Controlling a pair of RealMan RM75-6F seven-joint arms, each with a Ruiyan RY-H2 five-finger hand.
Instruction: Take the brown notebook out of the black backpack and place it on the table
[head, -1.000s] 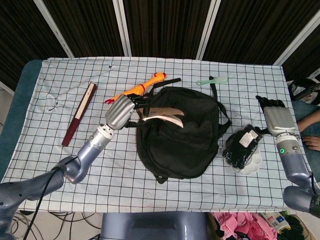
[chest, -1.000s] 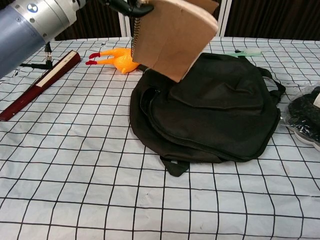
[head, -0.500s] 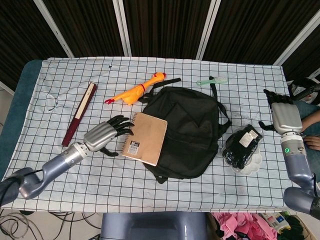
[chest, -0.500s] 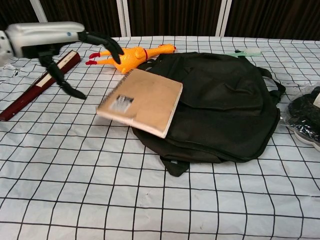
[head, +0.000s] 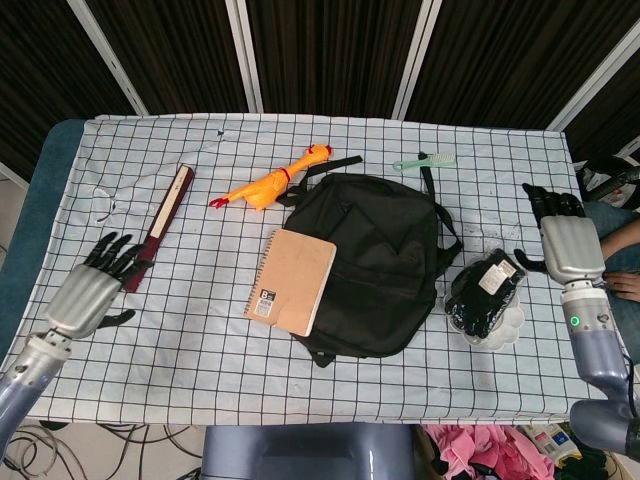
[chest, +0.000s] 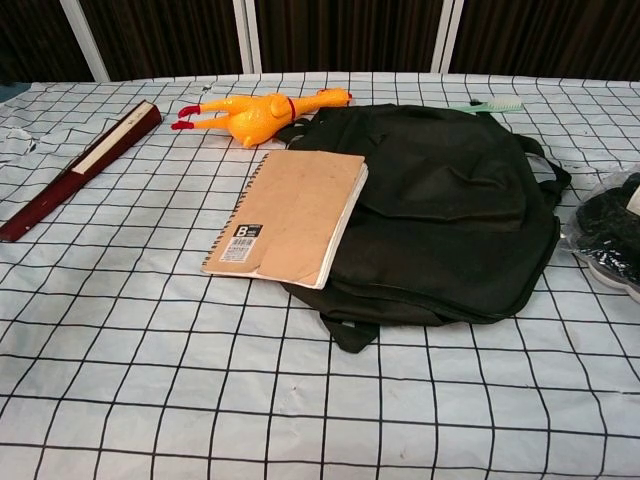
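Note:
The brown spiral notebook (head: 292, 281) (chest: 286, 214) lies flat, its left part on the checked tablecloth and its right edge resting on the black backpack (head: 380, 262) (chest: 450, 210). No hand touches it. My left hand (head: 92, 289) hovers at the table's left edge, fingers spread and holding nothing, far from the notebook. At the right edge of the table my right hand (head: 563, 240) is held with fingers apart, also holding nothing. Neither hand shows in the chest view.
A dark red folded fan (head: 160, 225) (chest: 80, 165) lies at the left, close to my left hand. A yellow rubber chicken (head: 270, 180) (chest: 255, 110) and a green brush (head: 424, 160) sit behind the backpack. A white dish with a black object (head: 486, 295) stands right of it.
My left hand let go of the notebook and drew back left to the table's edge. The notebook settled flat against the backpack. My right hand barely moved.

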